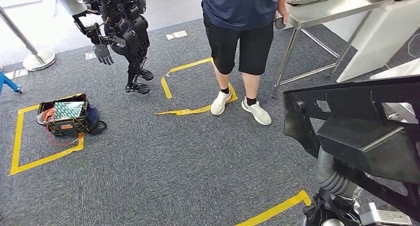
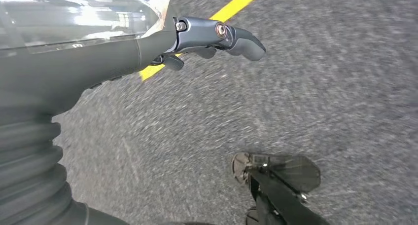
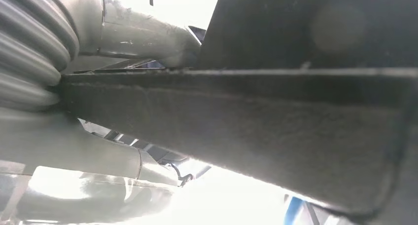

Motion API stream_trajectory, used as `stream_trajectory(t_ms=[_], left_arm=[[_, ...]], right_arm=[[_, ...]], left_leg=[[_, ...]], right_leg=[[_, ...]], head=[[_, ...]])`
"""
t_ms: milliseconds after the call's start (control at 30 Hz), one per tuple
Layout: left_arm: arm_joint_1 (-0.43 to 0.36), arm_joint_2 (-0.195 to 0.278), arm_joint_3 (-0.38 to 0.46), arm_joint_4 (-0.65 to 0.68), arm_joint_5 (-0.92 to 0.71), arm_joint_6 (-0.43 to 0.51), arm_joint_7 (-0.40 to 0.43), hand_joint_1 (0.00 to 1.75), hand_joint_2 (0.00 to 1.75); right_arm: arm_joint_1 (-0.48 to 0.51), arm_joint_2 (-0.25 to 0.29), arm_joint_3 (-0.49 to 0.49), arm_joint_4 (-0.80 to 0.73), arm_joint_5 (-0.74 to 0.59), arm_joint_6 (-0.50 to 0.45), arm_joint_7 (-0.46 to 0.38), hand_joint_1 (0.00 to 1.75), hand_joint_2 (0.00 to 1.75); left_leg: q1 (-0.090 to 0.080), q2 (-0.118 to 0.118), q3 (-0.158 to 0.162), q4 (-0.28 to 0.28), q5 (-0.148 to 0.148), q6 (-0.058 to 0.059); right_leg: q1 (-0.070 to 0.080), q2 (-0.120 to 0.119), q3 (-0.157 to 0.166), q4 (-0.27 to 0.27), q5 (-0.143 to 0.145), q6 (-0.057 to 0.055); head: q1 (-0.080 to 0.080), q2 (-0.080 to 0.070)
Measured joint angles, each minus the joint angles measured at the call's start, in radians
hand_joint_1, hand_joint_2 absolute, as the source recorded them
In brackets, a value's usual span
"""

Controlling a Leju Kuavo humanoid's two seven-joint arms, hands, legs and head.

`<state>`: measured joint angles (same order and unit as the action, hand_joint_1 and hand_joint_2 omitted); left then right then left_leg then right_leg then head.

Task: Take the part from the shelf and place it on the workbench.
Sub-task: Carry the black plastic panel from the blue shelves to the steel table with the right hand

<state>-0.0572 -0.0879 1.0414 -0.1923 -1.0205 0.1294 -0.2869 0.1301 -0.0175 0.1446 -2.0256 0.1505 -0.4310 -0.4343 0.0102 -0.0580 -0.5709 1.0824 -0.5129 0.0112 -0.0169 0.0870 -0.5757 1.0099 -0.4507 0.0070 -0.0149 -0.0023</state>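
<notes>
My right hand (image 3: pixel 98 101) grips the large black moulded plastic part (image 1: pixel 361 132), carried high to clear the floor. The steel bench (image 1: pixel 341 8) stands well ahead. My left hand (image 2: pixel 212 37) hangs empty, fingers loosely curled.

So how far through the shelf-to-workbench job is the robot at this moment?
Done: the black part is off the shelf and carried at the robot's right side; the right hand is pressed against it in the right wrist view. In hand: the carry across the grey carpet, with the left hand hanging free over the floor. Left: reaching the metal table beyond the person, probably the workbench, and setting the part down there.
</notes>
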Motion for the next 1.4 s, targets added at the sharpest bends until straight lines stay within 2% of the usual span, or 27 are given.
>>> stream_trajectory(t_ms=[67, 100, 133, 167, 233, 267, 300, 367, 400, 433, 500, 567, 600, 667, 733, 800, 833, 867, 900, 967, 1033, 1100, 1167, 1233, 1300, 1367, 1400], left_arm=[[0.0, 0.0, 0.0, 0.0, 0.004, 0.0, -0.004, 0.0, 1.75], [0.0, 0.0, 0.0, 0.0, 0.005, 0.0, -0.005, 0.0, 1.75], [0.001, -0.001, 0.0, 0.0, 0.005, 0.0, -0.005, 0.0, 1.75], [0.001, -0.001, 0.0, 0.0, 0.006, -0.001, -0.006, 0.0, 1.75], [0.002, -0.001, 0.0, 0.0, 0.005, -0.002, -0.007, 0.0, 1.75], [0.003, 0.0, 0.0, 0.0, 0.005, -0.004, -0.008, 0.0, 1.75], [0.005, 0.001, 0.0, 0.0, 0.005, -0.004, -0.008, 0.0, 1.75], [0.007, 0.001, 0.0, 0.0, 0.004, -0.005, -0.008, 0.0, 1.75], [0.007, 0.001, 0.0, 0.0, 0.004, -0.006, -0.008, 0.0, 1.75], [0.006, 0.001, 0.0, 0.0, 0.004, -0.006, -0.008, 0.0, 1.75], [0.005, 0.0, -0.001, 0.0, 0.002, -0.006, -0.008, 0.0, 1.75], [0.005, 0.0, -0.002, 0.0, 0.001, -0.007, -0.008, 0.0, 1.75], [0.005, 0.001, -0.002, 0.0, 0.001, -0.007, -0.007, 0.0, 1.75], [0.003, 0.001, -0.003, 0.0, 0.001, -0.007, -0.007, 0.0, 1.75], [0.002, 0.002, -0.003, 0.0, 0.001, -0.007, -0.007, 0.0, 1.75], [0.004, 0.002, -0.003, 0.0, 0.001, -0.008, -0.007, 0.0, 1.75], [0.006, 0.001, -0.003, 0.0, 0.001, -0.008, -0.007, 0.0, 1.75], [0.008, 0.001, -0.003, 0.0, 0.001, -0.008, -0.006, 0.0, 1.75], [0.008, 0.001, -0.003, 0.0, 0.001, -0.008, -0.005, 0.0, 1.75], [0.008, 0.002, -0.003, 0.0, 0.002, -0.008, -0.004, 0.0, 1.75], [0.007, 0.003, -0.003, 0.0, 0.003, -0.008, -0.004, 0.0, 1.75], [0.007, 0.003, -0.003, 0.0, 0.001, -0.008, -0.005, 0.0, 1.75], [0.006, 0.003, -0.004, 0.0, -0.002, -0.009, -0.006, 0.0, 1.75], [0.005, 0.003, -0.004, 0.0, -0.003, -0.009, -0.007, 0.0, 1.75], [0.006, 0.004, -0.005, 0.0, -0.003, -0.009, -0.007, 0.0, 1.75], [0.007, 0.005, -0.005, 0.0, -0.003, -0.009, -0.007, 0.0, 1.75], [0.007, 0.005, -0.005, 0.0, -0.003, -0.009, -0.007, 0.0, 1.75]], right_arm=[[-0.001, 0.0, 0.0, 0.0, 0.0, 0.001, 0.0, 1.75, 1.75], [0.0, 0.0, 0.001, 0.0, -0.001, 0.002, 0.0, 1.75, 1.75], [0.0, 0.0, 0.001, 0.0, -0.001, 0.002, 0.0, 1.75, 1.75], [0.001, -0.001, 0.001, 0.0, -0.002, 0.002, -0.001, 1.75, 1.75], [0.0, -0.002, 0.001, 0.0, -0.003, 0.002, -0.001, 1.75, 1.75], [0.0, -0.002, 0.001, 0.0, -0.003, 0.001, -0.001, 1.75, 1.75], [0.0, -0.002, 0.002, 0.0, -0.004, 0.001, -0.001, 1.75, 1.75], [0.003, -0.002, 0.002, 0.002, -0.004, 0.001, -0.001, 1.75, 1.75], [0.004, -0.002, 0.002, 0.002, -0.005, 0.001, -0.001, 1.75, 1.75], [0.005, -0.002, 0.002, 0.003, -0.005, 0.001, -0.001, 1.75, 1.75], [0.005, -0.002, 0.002, 0.003, -0.005, 0.001, -0.002, 1.75, 1.75], [0.006, -0.002, 0.002, 0.003, -0.006, 0.001, -0.004, 1.75, 1.75], [0.007, -0.002, 0.001, 0.003, -0.006, 0.001, -0.005, 1.75, 1.75], [0.008, -0.002, 0.001, 0.002, -0.006, 0.001, -0.006, 1.75, 1.75], [0.01, -0.002, 0.001, 0.001, -0.006, 0.002, -0.008, 1.75, 1.75], [0.011, 0.0, 0.001, 0.0, -0.006, 0.002, -0.009, 1.75, 1.75], [0.011, 0.0, 0.001, 0.0, -0.006, 0.002, -0.009, 1.75, 1.75], [0.011, 0.0, 0.001, 0.001, -0.007, 0.002, -0.009, 1.75, 1.75], [0.011, 0.0, 0.0, 0.001, -0.007, 0.003, -0.009, 1.75, 1.75], [0.011, 0.001, 0.0, 0.001, -0.007, 0.004, -0.01, 1.75, 1.75], [0.01, 0.001, 0.001, 0.001, -0.007, 0.006, -0.01, 1.75, 1.75], [0.008, 0.001, 0.001, 0.001, -0.007, 0.006, -0.011, 1.75, 1.75], [0.009, 0.002, 0.001, 0.0, -0.007, 0.006, -0.011, 1.75, 1.75], [0.01, 0.002, 0.001, -0.001, -0.006, 0.005, -0.012, 1.75, 1.75], [0.008, 0.002, 0.001, -0.001, -0.006, 0.004, -0.012, 1.75, 1.75], [0.009, 0.003, 0.001, -0.001, -0.006, 0.004, -0.012, 1.75, 1.75], [0.01, 0.003, 0.001, -0.001, -0.006, 0.004, -0.012, 1.75, 1.75]], left_leg=[[0.001, -0.035, 0.031, -0.07, 0.019, 0.004], [-0.002, -0.033, 0.033, -0.078, 0.017, 0.007], [-0.003, -0.018, 0.033, -0.081, 0.022, 0.015], [-0.004, -0.004, 0.034, -0.087, 0.027, 0.023], [-0.004, 0.026, 0.037, -0.099, 0.037, 0.039], [-0.006, 0.041, 0.037, -0.101, 0.038, 0.042], [-0.008, 0.057, 0.034, -0.101, 0.039, 0.044], [-0.011, 0.088, 0.031, -0.101, 0.038, 0.044], [-0.011, 0.102, 0.031, -0.101, 0.038, 0.044], [-0.011, 0.115, 0.032, -0.1, 0.037, 0.043], [-0.013, 0.136, 0.036, -0.099, 0.033, 0.037], [-0.019, 0.152, 0.042, -0.097, 0.029, 0.029], [-0.022, 0.16, 0.044, -0.097, 0.028, 0.025], [-0.02, 0.175, 0.048, -0.096, 0.024, 0.016], [-0.014, 0.138, 0.031, -0.055, -0.009, 0.003], [-0.007, 0.077, -0.025, 0.069, -0.076, -0.006], [-0.005, 0.063, -0.058, 0.138, -0.105, -0.008], [-0.004, 0.058, -0.082, 0.184, -0.116, -0.011], [-0.002, 0.056, -0.09, 0.195, -0.107, -0.012], [0.004, 0.048, -0.052, 0.106, -0.04, -0.012], [0.011, 0.005, 0.01, -0.027, 0.015, -0.01], [0.012, -0.025, 0.035, -0.084, 0.022, -0.008], [0.008, -0.008, 0.037, -0.092, 0.024, 0.001], [0.007, 0.018, 0.043, -0.104, 0.032, 0.018], [0.004, 0.048, 0.045, -0.11, 0.037, 0.028], [0.0, 0.078, 0.044, -0.11, 0.036, 0.03], [0.0, 0.092, 0.044, -0.109, 0.036, 0.03]], right_leg=[[0.002, 0.022, -0.007, 0.0, 0.005, 0.011], [0.001, 0.034, -0.011, -0.002, 0.009, 0.018], [-0.001, 0.044, -0.017, -0.004, 0.013, 0.026], [-0.002, 0.037, -0.025, 0.001, 0.012, 0.031], [0.003, -0.015, -0.06, 0.063, -0.022, 0.029], [0.004, -0.048, -0.09, 0.126, -0.055, 0.024], [0.005, -0.066, -0.123, 0.199, -0.09, 0.021], [0.004, -0.076, -0.164, 0.301, -0.13, 0.026], [0.004, -0.079, -0.153, 0.294, -0.127, 0.034], [0.004, -0.085, -0.12, 0.242, -0.109, 0.043], [0.006, -0.128, -0.023, 0.081, -0.061, 0.054], [0.011, -0.159, 0.031, -0.009, -0.034, 0.044], [0.013, -0.158, 0.033, -0.016, -0.031, 0.037], [0.008, -0.134, 0.031, -0.018, -0.026, 0.024], [-0.001, -0.113, 0.032, -0.022, -0.021, 0.01], [-0.004, -0.09, 0.032, -0.022, -0.018, -0.001], [-0.003, -0.079, 0.031, -0.022, -0.018, -0.003], [-0.003, -0.067, 0.031, -0.022, -0.017, -0.004], [-0.002, -0.054, 0.032, -0.021, -0.017, -0.005], [-0.003, -0.029, 0.035, -0.02, -0.016, -0.005], [0.0, -0.005, 0.034, -0.018, -0.016, -0.001], [0.0, 0.016, 0.024, -0.017, -0.012, 0.012], [-0.004, 0.035, 0.01, -0.017, -0.006, 0.029], [-0.002, 0.005, -0.015, 0.017, -0.022, 0.034], [0.001, -0.05, -0.075, 0.131, -0.071, 0.025], [0.001, -0.071, -0.139, 0.26, -0.115, 0.023], [0.0, -0.075, -0.15, 0.283, -0.117, 0.028]], head=[[0.002, 0.0], [0.003, 0.0], [0.004, 0.0], [0.004, 0.0], [0.009, 0.0], [0.011, 0.0], [0.014, 0.0], [0.014, 0.0], [0.014, 0.0], [0.014, 0.0], [0.015, 0.0], [0.014, 0.0], [0.013, 0.0], [0.012, 0.0], [0.009, 0.0], [0.004, 0.0], [0.002, 0.0], [0.002, 0.0], [0.002, 0.0], [0.002, 0.0], [0.003, 0.0], [0.003, 0.0], [0.003, 0.0], [0.006, 0.0], [0.011, 0.0], [0.014, 0.0], [0.014, 0.0]])
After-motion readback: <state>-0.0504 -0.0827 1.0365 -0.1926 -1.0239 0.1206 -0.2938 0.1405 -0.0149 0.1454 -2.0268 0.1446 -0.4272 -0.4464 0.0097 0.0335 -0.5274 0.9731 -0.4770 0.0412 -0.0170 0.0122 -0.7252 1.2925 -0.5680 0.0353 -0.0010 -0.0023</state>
